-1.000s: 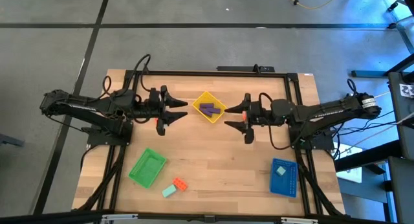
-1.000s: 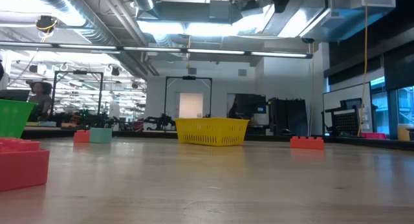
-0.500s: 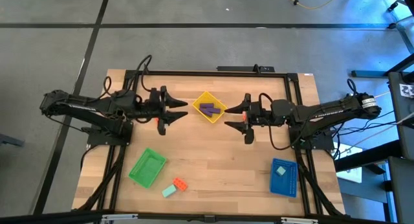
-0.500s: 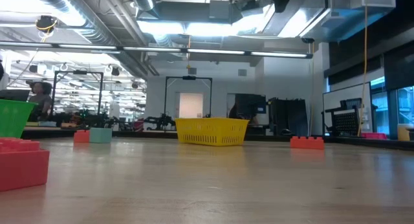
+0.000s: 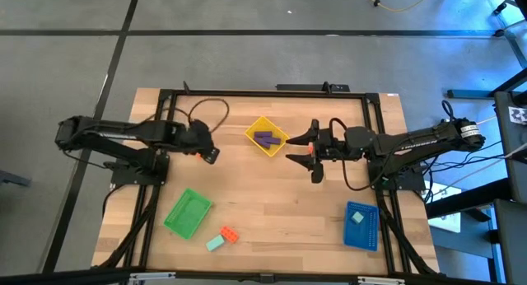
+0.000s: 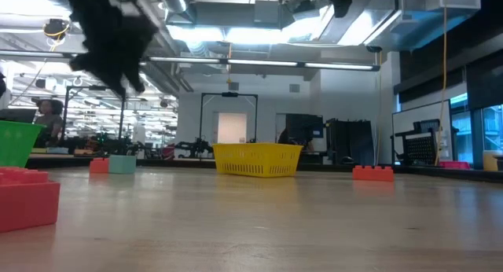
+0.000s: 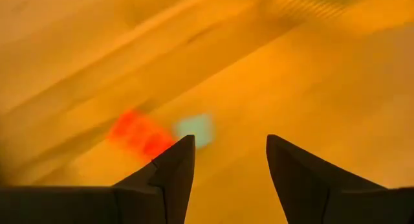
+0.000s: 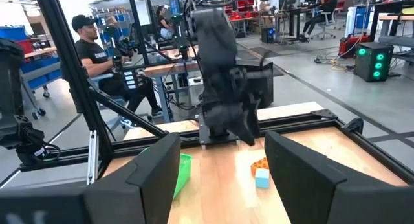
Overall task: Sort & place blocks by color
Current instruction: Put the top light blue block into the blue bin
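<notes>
Wooden table [image 5: 272, 194] boards carry three trays: a yellow tray [image 5: 276, 128] at the middle rear, a green tray [image 5: 188, 213] and a blue tray [image 5: 361, 226] toward the front. Three purple blocks [image 5: 264, 139] lie in the yellow tray, their long axes running roughly toward the left arm. An orange-red block [image 5: 229, 233] and a mint-teal block [image 5: 215, 243] sit touching beside the green tray. The left gripper [image 7: 223, 153] hangs well behind them, fingers spread and empty. The right gripper [image 5: 301, 149], also spread and empty, waits just beside the yellow tray.
</notes>
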Robot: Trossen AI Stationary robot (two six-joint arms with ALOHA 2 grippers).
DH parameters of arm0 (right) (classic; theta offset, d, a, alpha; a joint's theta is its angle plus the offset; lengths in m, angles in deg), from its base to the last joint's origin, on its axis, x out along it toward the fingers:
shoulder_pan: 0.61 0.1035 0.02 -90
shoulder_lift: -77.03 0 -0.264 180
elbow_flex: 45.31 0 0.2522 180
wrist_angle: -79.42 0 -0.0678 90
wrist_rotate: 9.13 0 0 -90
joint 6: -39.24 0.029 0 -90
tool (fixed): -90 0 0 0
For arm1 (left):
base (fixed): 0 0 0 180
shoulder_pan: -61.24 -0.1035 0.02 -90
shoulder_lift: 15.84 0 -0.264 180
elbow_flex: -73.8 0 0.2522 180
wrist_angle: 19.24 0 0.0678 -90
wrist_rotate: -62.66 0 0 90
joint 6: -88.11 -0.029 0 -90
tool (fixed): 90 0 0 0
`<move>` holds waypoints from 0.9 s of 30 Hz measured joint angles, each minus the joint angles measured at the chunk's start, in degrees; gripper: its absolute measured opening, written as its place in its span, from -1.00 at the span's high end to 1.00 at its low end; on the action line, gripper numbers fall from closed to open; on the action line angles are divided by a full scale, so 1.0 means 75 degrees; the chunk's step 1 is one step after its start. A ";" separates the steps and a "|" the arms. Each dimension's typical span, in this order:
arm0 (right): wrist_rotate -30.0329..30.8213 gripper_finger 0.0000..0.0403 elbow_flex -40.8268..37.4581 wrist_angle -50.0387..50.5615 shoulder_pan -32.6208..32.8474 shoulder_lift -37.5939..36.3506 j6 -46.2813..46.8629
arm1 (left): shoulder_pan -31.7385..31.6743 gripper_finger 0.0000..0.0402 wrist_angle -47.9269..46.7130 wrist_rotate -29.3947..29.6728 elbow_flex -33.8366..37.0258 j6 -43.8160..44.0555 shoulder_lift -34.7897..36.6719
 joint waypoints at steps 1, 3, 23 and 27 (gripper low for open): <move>0.0001 -0.14 0.0000 0.0002 0.0000 0.0000 -0.0003 | -0.0003 0.08 -0.0258 0.0001 0.0008 0.0101 -0.0187; 0.0002 -0.14 0.0000 0.0023 0.0000 0.0003 0.0002 | -0.0003 0.08 -0.0199 -0.0024 0.0010 0.0171 -0.0576; 0.0002 -0.14 -0.0003 0.0116 0.0000 0.0003 0.0026 | -0.0611 -0.10 0.0333 -0.0029 0.0004 -0.0374 -0.2257; 0.0002 -0.14 -0.0003 0.0173 0.0000 0.0003 0.0026 | -0.0712 -0.18 0.0342 -0.0060 0.0004 -0.0324 -0.2257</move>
